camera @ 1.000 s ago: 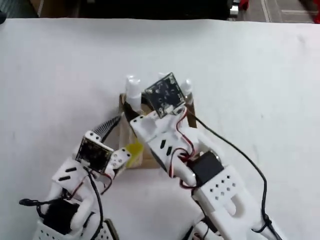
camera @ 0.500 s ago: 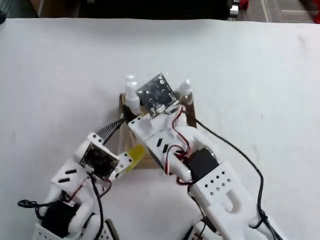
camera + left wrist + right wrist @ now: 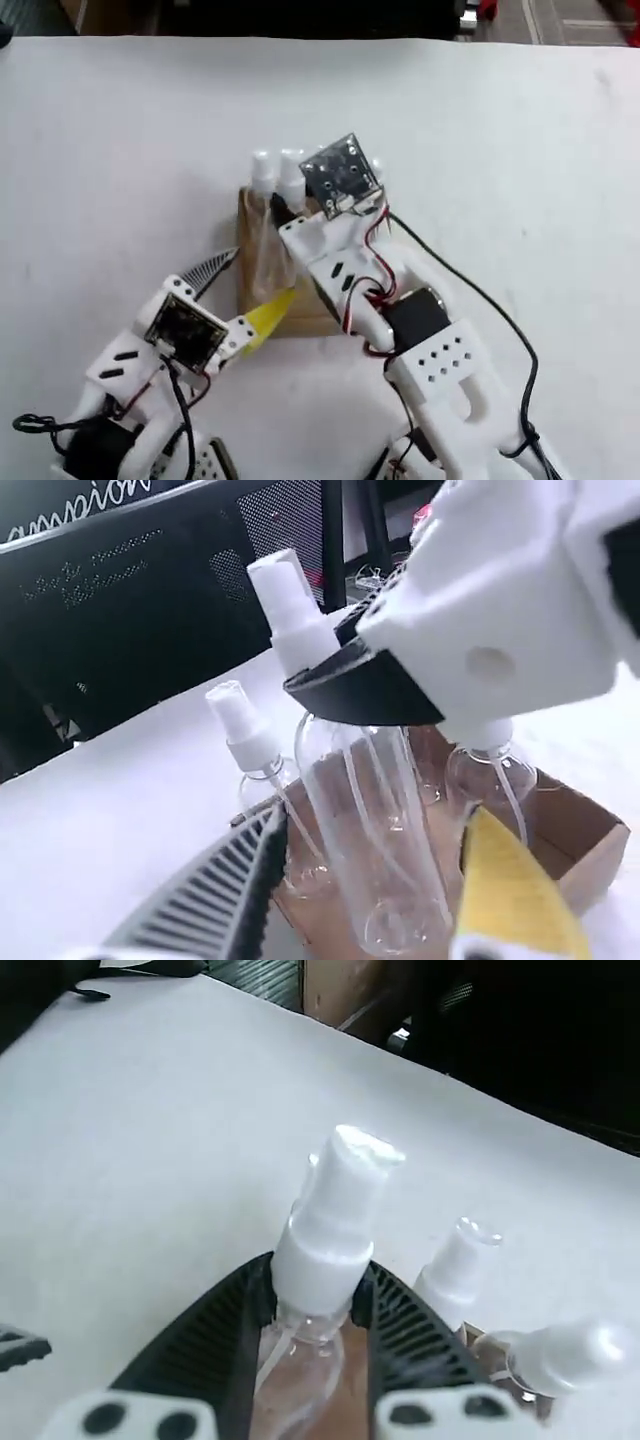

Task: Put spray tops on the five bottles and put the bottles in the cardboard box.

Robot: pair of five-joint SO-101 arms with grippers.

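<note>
A clear bottle (image 3: 365, 820) with a white spray top (image 3: 335, 1215) stands upright in the cardboard box (image 3: 262, 262). My right gripper (image 3: 318, 1305) is shut on its neck, black fingers (image 3: 355, 685) on either side just below the top. Three more topped bottles (image 3: 455, 1260) (image 3: 565, 1352) stand close by in the box (image 3: 585, 825). From above, white tops (image 3: 263, 168) (image 3: 290, 170) show at the box's far edge beside the right gripper (image 3: 290, 203). My left gripper (image 3: 235, 290) is open at the box's near left side, its serrated black finger (image 3: 215, 900) and yellow finger (image 3: 510, 890) flanking the held bottle without touching it.
The white table (image 3: 120, 130) stretches wide on all sides of the box. The right arm's body (image 3: 400, 320) and its cable (image 3: 500, 330) lie over the table to the right of the box. Dark furniture stands beyond the far edge (image 3: 150, 590).
The left gripper has shifted only slightly at the box's near left side and is open about as wide as before. The right gripper has shifted slightly with its bottle, whose top now stands beside the far-left one.
</note>
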